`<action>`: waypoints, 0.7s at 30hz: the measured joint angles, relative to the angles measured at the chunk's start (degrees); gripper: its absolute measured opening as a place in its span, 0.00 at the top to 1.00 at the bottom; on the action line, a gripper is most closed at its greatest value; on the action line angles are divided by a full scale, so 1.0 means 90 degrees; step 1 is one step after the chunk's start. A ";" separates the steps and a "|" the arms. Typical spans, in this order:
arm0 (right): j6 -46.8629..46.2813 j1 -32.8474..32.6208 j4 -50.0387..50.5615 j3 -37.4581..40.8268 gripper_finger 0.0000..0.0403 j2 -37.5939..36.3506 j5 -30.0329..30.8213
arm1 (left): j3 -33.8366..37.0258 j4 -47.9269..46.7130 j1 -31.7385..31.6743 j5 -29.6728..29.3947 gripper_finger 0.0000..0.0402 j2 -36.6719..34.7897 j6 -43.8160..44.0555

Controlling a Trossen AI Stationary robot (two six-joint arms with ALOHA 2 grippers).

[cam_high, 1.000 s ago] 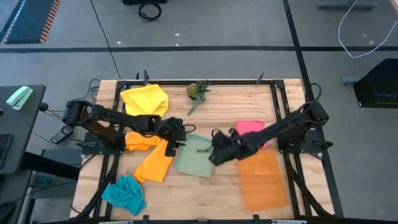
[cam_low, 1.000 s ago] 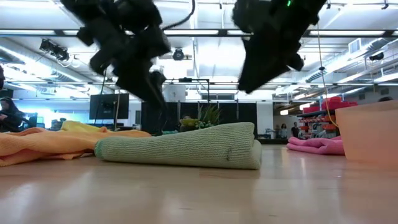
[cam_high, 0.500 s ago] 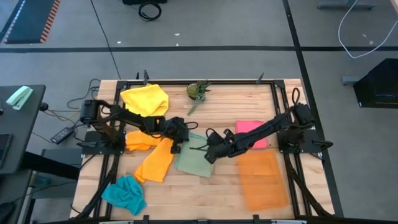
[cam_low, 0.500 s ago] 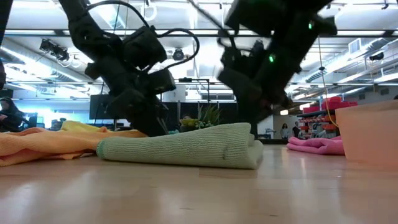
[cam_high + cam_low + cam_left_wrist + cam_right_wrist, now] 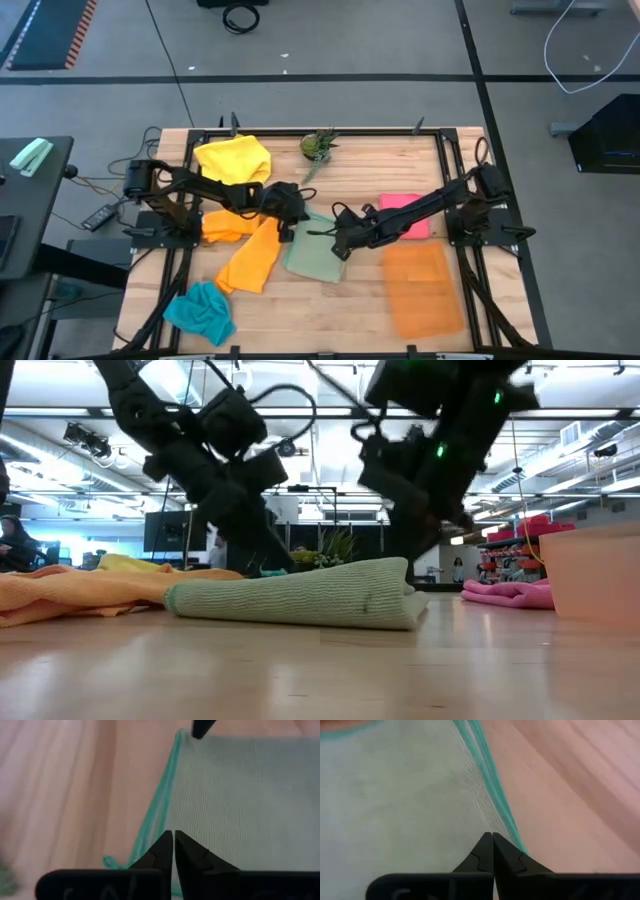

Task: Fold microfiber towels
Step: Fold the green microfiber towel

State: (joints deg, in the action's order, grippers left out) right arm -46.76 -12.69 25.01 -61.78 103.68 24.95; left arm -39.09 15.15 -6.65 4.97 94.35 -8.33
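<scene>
A pale green towel (image 5: 312, 258) with a teal hem lies folded on the table's middle; in the low view (image 5: 300, 595) it shows as a thick flat roll. My left gripper (image 5: 292, 222) is down at its far left corner, fingers shut (image 5: 173, 836). My right gripper (image 5: 338, 246) is down at its far right corner, fingers shut (image 5: 492, 837). Orange towels (image 5: 248, 262) lie just left of it. A yellow towel (image 5: 233, 160), a teal towel (image 5: 200, 312) and a pink towel (image 5: 403, 204) lie around. My left gripper is shut on the pale green towel at its teal-hemmed edge (image 5: 150, 832), near the far left corner, coming slanting down from the table's left. One layer or several, I cannot tell. The towel lies on the table. My right gripper is shut on the towel just inside its teal-hemmed far edge, near the far right corner (image 5: 506, 826), coming slanting down from the table's right. The fingertips hide the place of contact. The towel lies flat on the table.
A stiff translucent orange mat (image 5: 423, 288) lies at the near right. A small green spiky plant (image 5: 318, 147) stands at the far middle. The table's metal frame (image 5: 440, 140) runs along its edges. Bare wood shows along the near edge between the teal towel and the mat.
Both grippers have come down onto the pale green towel. My left gripper has gone toward the table's right and far edge to the towel's corner; my right gripper has gone a little toward the table's left to the towel's far right corner.
</scene>
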 joint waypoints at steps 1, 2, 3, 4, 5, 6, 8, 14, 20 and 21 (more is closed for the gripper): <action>0.0042 -0.0040 0.0045 -0.0059 1.00 -0.0094 0.0021 | -0.0002 -0.0031 -0.0026 -0.0006 0.93 -0.0106 0.0002; 0.0051 -0.0086 0.0153 -0.0110 1.00 -0.0172 0.0069 | 0.0002 -0.0164 -0.0058 -0.0005 0.93 -0.0251 0.0006; 0.0051 -0.0151 0.0205 -0.0165 1.00 -0.0270 0.0125 | 0.0006 -0.0197 -0.0081 -0.0003 0.93 -0.0360 0.0007; 0.0047 -0.0239 0.0192 -0.0196 1.00 -0.0365 0.0233 | -0.0017 -0.0219 -0.0084 -0.0005 0.94 -0.0456 0.0011; 0.0024 -0.0335 0.0128 -0.0207 1.00 -0.0438 0.0346 | -0.0010 -0.0407 -0.0084 -0.0007 0.95 -0.0565 0.0012; -0.0008 -0.0446 -0.0010 -0.0207 1.00 -0.0478 0.0475 | -0.0002 -0.0521 -0.0077 0.0005 0.96 -0.0593 -0.0001; -0.0138 -0.0667 -0.0415 -0.0146 1.00 -0.0466 0.0656 | 0.0007 -0.0832 -0.0059 0.0244 0.98 -0.0578 -0.0035; -0.0218 -0.0909 -0.1869 -0.0089 1.00 0.0331 0.0597 | 0.0036 -0.0780 -0.0062 0.0600 0.97 0.0012 -0.0118; -0.0574 -0.0999 -0.2049 -0.0080 1.00 0.0677 0.0076 | -0.0024 -0.0392 -0.0059 0.0600 0.98 0.0571 -0.0024; -0.0659 -0.1054 -0.2072 -0.0091 1.00 0.0696 -0.0008 | -0.0027 -0.0345 -0.0059 0.0610 0.98 0.0604 0.0018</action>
State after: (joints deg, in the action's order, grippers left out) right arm -52.69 -22.17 6.37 -62.59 109.94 24.88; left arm -39.33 12.05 -7.18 10.46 99.78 -8.16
